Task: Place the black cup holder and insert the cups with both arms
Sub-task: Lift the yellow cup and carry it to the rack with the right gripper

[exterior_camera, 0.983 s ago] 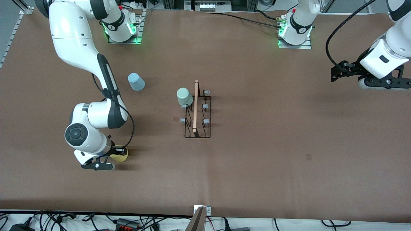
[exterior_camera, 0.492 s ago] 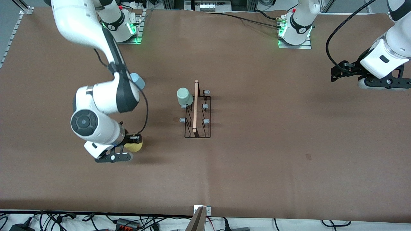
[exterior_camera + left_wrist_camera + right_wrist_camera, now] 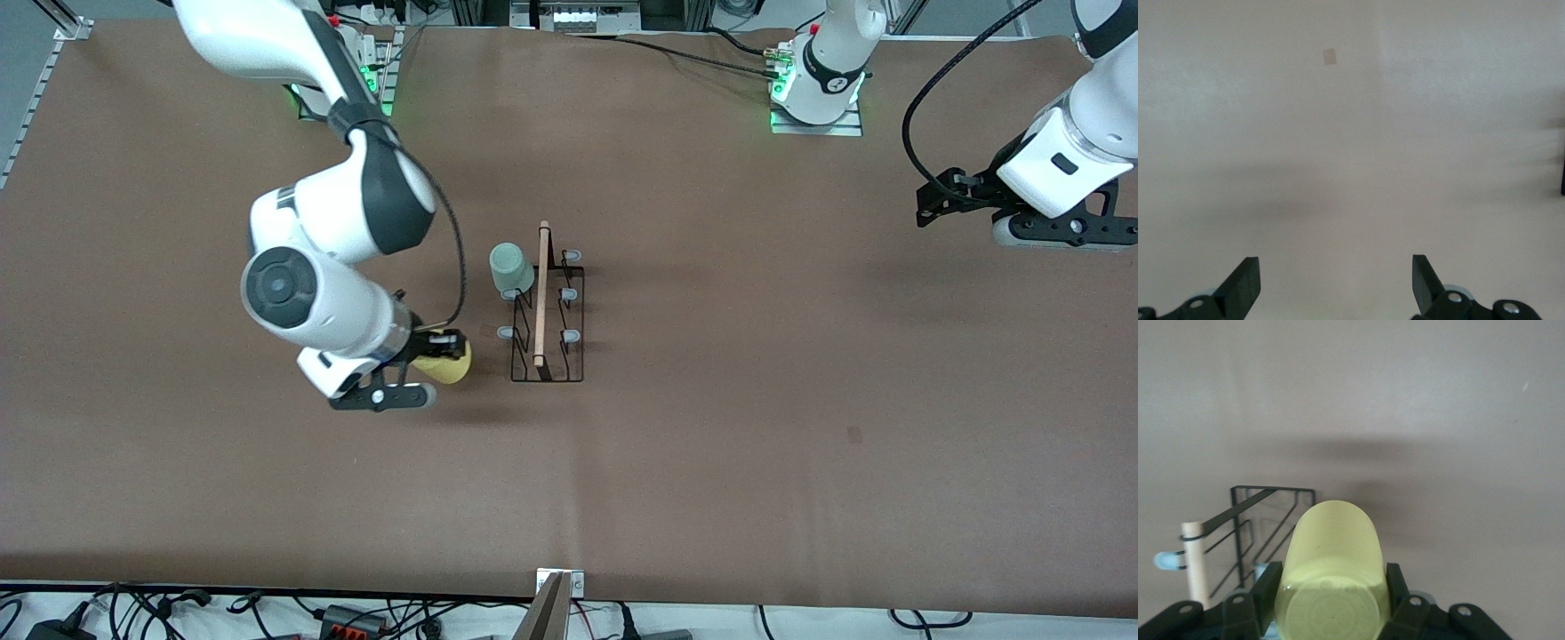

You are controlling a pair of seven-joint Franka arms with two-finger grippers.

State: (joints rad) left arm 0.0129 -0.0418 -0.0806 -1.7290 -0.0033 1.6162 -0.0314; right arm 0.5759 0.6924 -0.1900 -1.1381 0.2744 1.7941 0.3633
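Left of frame centre, the right pincer (image 3: 437, 353) is clamped on the yellow cup (image 3: 447, 366), just beside the black cup holder (image 3: 545, 307). A green cup (image 3: 510, 268) sits on one prong. At the upper right edge, the left pincer (image 3: 929, 206) waits with fingers spread, holding nothing.

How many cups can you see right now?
2. The yellow cup is held in the right gripper beside the black cup holder. The pale green cup sits on one of its prongs. Another may be hidden under the right arm.
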